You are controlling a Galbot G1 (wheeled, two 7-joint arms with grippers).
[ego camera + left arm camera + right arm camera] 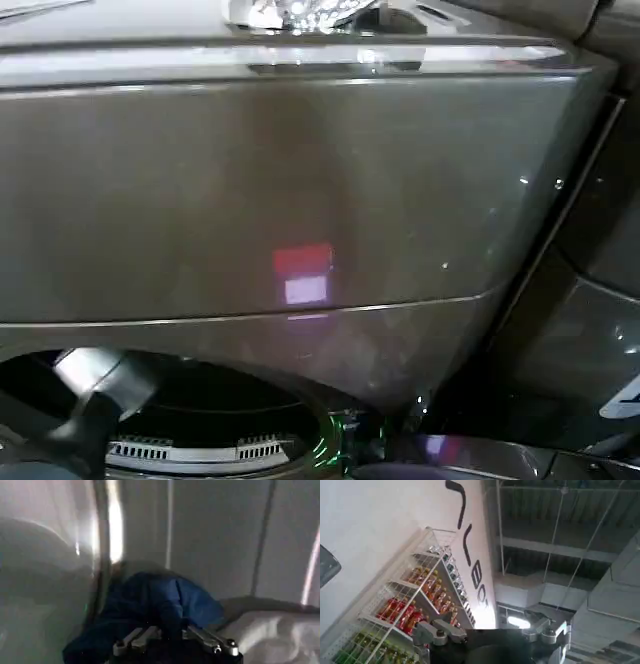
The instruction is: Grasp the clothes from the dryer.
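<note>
Left gripper [175, 642] inside the dryer [300, 200], jaws closed on the navy garment [155, 605], fingertips buried in fabric, grey garment [270, 630] beside, right gripper [492, 635] raised toward wire shelves [405, 610], jaws apart, empty.

The dryer [300, 190] has a brown-grey metallic front with a glossy sheen, carrying a small red and pale pinkish-white reflection near its middle. Its porthole [200, 420] is black inside, edged by a silver rim, with a green glint at the rim's side. In the left wrist view, the dark navy blue garment [155, 605] sits just ahead of the left gripper [175, 642], whose jaws are silver-tipped on a black body. Beside the jaws lies the pale grey garment [270, 630]. The drum wall [210, 535] is grey-white with bright streaks. The right gripper [492, 635] is silver and black before a white wire shelf [410, 605] of red, orange and green bottles.
</note>
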